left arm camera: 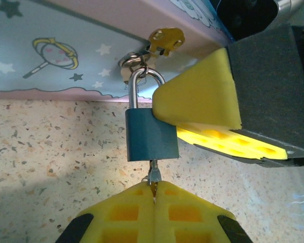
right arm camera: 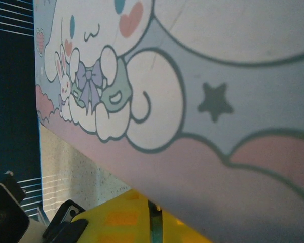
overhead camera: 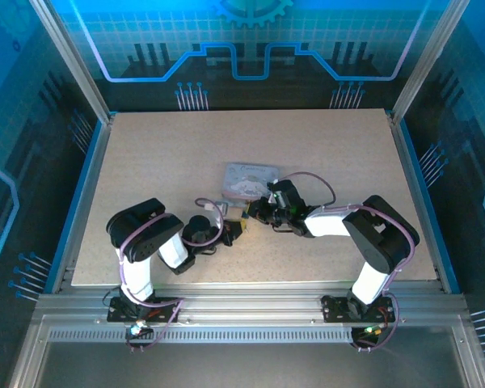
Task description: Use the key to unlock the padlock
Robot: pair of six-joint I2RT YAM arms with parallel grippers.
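From above, both arms meet just in front of the tin [overhead camera: 249,179], mid-surface [overhead camera: 145,162].

Left wrist: the padlock [left arm camera: 151,135] is hooked to the tin's edge. The left fingers [left arm camera: 126,212] — pressed together — pinch the key [left arm camera: 153,175], which sits in its underside. The right fingers [left arm camera: 197,96] grip its side.

Right wrist: a dark sliver sits between yellow tips — the tin looms above.

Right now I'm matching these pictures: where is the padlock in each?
Top external: too small to tell, by the near edge of the tin.
Left wrist: padlock at centre, under the tin's clasp.
Right wrist: perhaps the dark sliver in the right claw, bottom.
Shared landmark: the tin.
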